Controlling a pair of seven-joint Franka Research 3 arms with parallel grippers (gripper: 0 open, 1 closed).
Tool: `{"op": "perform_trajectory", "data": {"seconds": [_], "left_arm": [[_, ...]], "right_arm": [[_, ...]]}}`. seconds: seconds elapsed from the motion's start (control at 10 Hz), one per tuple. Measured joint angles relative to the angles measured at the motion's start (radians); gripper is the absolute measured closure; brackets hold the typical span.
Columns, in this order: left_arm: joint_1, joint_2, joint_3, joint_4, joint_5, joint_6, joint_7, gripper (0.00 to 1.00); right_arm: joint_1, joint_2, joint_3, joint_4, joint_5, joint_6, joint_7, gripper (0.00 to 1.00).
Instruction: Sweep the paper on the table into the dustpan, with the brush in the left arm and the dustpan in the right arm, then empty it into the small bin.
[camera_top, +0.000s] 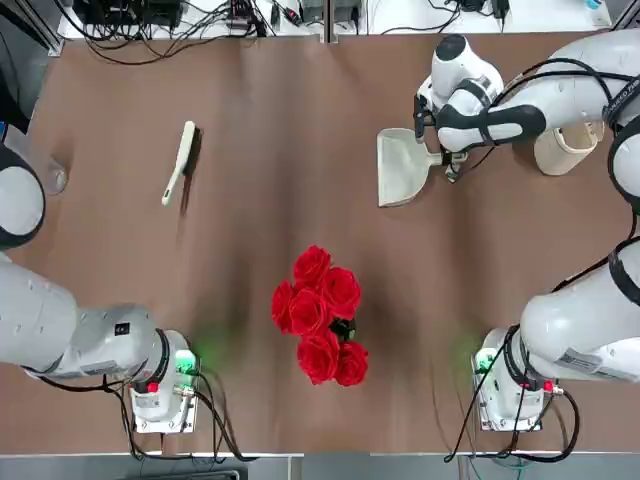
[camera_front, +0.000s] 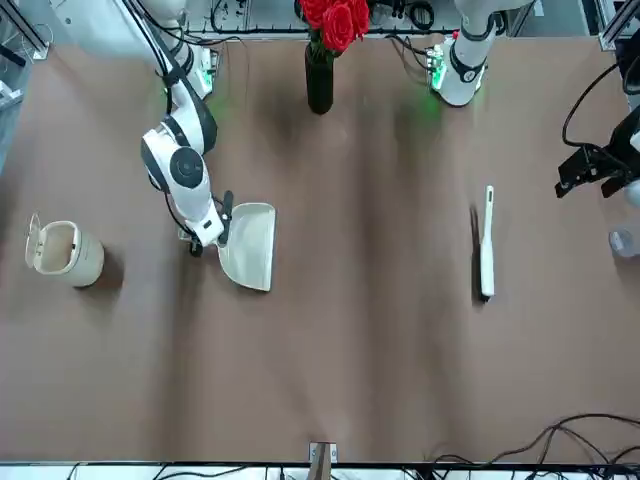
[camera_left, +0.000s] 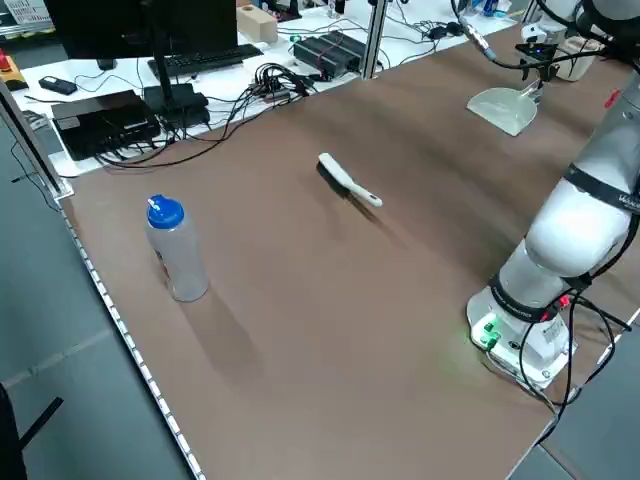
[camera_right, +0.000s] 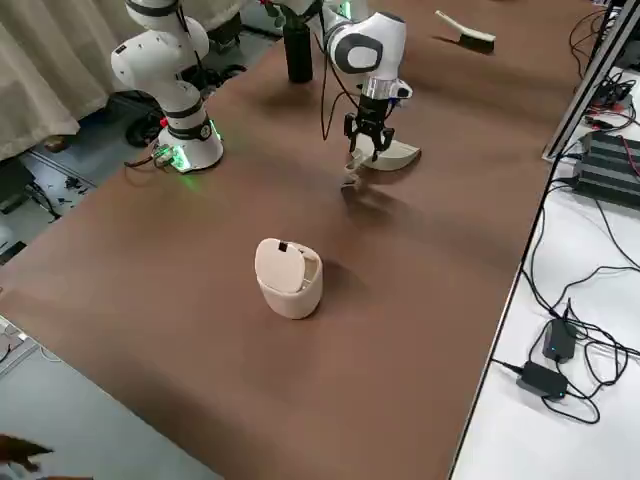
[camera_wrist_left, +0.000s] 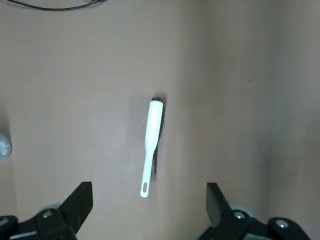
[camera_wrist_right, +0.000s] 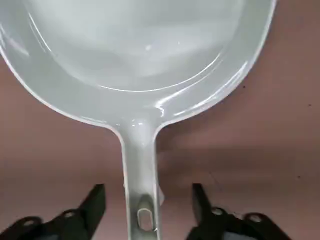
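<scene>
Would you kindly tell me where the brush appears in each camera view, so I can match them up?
Top view: brush, upper left.
Front view, right of centre.
Left side view, centre, upper half.
Right side view, top edge, right of centre.
Left wrist view, centre, ahead of the open left hand.
Right wrist view: not in it.
Shared landmark: dustpan.
</scene>
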Motion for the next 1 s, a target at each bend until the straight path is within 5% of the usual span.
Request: {"op": "perform_trajectory", "data": {"seconds": [0.1, 0.6, 0.8, 1.0], "left_arm": [[-0.001, 0.0, -0.001, 0.0, 0.0, 0.0, 0.0, 0.0], [-0.005, 0.0, -0.017, 0.004, 0.0, 0.0, 0.0, 0.0], [-0.002, 0.0, -0.017, 0.005, 0.0, 0.0, 0.0, 0.0], [-0.008, 0.0, -0.019, 0.005, 0.0, 0.0, 0.0, 0.0]], "right_arm": [[0.0, -0.001, 0.0, 0.011, 0.0, -0.007, 0.0, 0.0], [0.007, -0.079, -0.002, 0.301, 0.112, -0.348, 0.012, 0.0], [0.018, -0.092, -0.068, 0.466, 0.213, -0.49, 0.017, 0.0], [0.07, -0.082, -0.191, 0.651, 0.299, -0.606, 0.012, 0.0]]}}
